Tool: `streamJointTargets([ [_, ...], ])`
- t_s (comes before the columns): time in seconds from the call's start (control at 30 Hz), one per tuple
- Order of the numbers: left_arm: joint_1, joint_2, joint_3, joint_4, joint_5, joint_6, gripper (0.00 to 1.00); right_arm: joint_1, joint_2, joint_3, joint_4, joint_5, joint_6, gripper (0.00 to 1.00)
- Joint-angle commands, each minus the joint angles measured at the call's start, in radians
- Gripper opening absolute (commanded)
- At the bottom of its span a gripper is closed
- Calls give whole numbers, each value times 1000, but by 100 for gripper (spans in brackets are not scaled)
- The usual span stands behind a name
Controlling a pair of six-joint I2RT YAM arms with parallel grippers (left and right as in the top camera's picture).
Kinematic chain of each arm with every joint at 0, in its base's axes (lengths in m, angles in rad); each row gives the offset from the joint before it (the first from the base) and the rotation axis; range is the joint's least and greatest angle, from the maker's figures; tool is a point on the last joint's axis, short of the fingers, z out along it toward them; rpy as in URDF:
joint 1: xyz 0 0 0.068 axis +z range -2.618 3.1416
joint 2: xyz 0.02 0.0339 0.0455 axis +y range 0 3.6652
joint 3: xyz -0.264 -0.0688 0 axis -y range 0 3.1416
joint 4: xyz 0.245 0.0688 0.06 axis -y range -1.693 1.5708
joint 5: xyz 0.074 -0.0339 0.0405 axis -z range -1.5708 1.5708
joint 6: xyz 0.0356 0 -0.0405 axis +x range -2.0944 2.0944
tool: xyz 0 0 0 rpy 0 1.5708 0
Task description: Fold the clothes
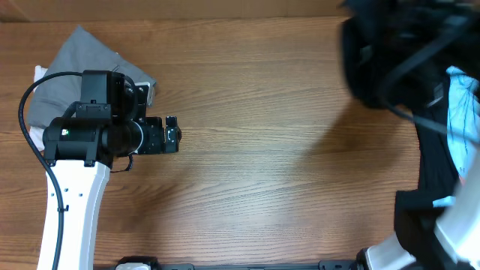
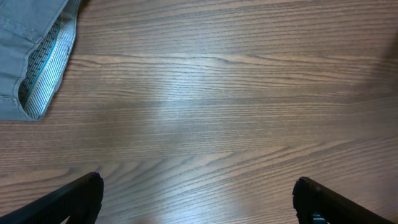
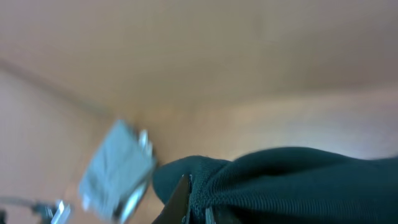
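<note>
Pinching dark garment (image 3: 292, 180) w/ R hand (image 3: 194, 208); L hand (image 2: 199, 190) spread, grey garment (image 2: 25, 43) nearby, untouched.

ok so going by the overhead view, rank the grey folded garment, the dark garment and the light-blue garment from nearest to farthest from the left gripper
1. grey folded garment, table's upper left, right beside the left gripper
2. dark garment, top right
3. light-blue garment, far right edge

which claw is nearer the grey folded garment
Left. The left claw sits open just beside the grey garment; the right claw is far across the table, shut on dark fabric.
</note>
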Motion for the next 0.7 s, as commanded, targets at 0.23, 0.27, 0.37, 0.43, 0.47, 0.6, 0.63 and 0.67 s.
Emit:
streamJointTargets([
  [0.23, -6, 1, 13, -5, -11, 15, 100, 436, 262, -200, 4, -56, -25, 54],
  [0.27, -6, 1, 13, -5, -11, 15, 100, 468, 280, -201, 10, -23, -25, 57],
  [0.37, -6, 1, 13, -5, -10, 14, 100, 495, 295, -201, 14, 66, -24, 68],
  [0.43, -6, 1, 13, -5, -10, 15, 100, 477, 295, -201, 4, 83, -24, 73],
  [0.47, -6, 1, 13, -5, -10, 15, 100, 455, 295, -201, -9, 82, -24, 73],
  [0.6, -6, 1, 13, -4, -10, 15, 100, 344, 300, -204, -97, 82, -21, 73],
  [0.63, -6, 1, 13, -3, -10, 15, 100, 317, 302, -210, -115, 82, -21, 72],
  [0.67, -6, 1, 13, -1, -10, 15, 100, 292, 302, -222, -128, 81, -21, 63],
])
